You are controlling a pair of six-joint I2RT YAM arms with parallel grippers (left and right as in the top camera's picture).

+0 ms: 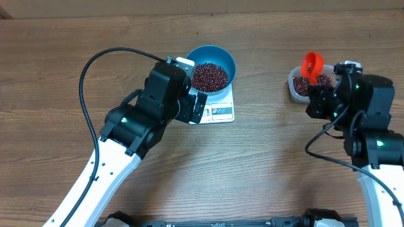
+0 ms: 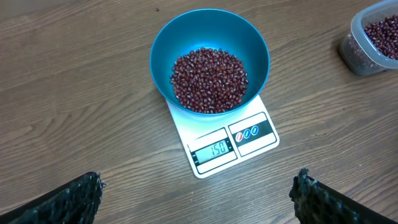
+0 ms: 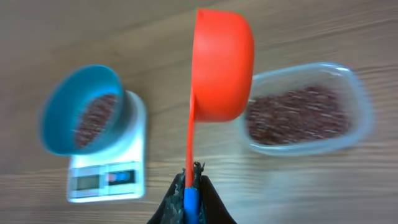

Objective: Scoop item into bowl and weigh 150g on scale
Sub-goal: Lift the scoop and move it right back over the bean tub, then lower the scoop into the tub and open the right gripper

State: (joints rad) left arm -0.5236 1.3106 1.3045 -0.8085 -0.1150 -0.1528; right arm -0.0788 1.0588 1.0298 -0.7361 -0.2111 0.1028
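Even, soft light; right wrist view seemingly motion-blurred.

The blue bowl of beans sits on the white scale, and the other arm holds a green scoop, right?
Not green: the scoop in the right gripper is orange-red, as the right wrist view shows. The bowl of beans does sit on the scale.

Wood grain, plastics and shiny beans on my screens.
I see a counter (image 2: pixel 74 81) of brown wood grain with a dull sheen. The bowl (image 2: pixel 180 37) is smooth blue plastic, slightly glossy, and the beans (image 2: pixel 209 79) look glossy maroon. The scale (image 2: pixel 184 127) is smooth white plastic, the tub (image 3: pixel 298 148) clear plastic and the scoop (image 3: pixel 221 62) glossy orange plastic. The left pincer (image 2: pixel 198 198) has dark, rough-surfaced fingers (image 2: pixel 68 200).
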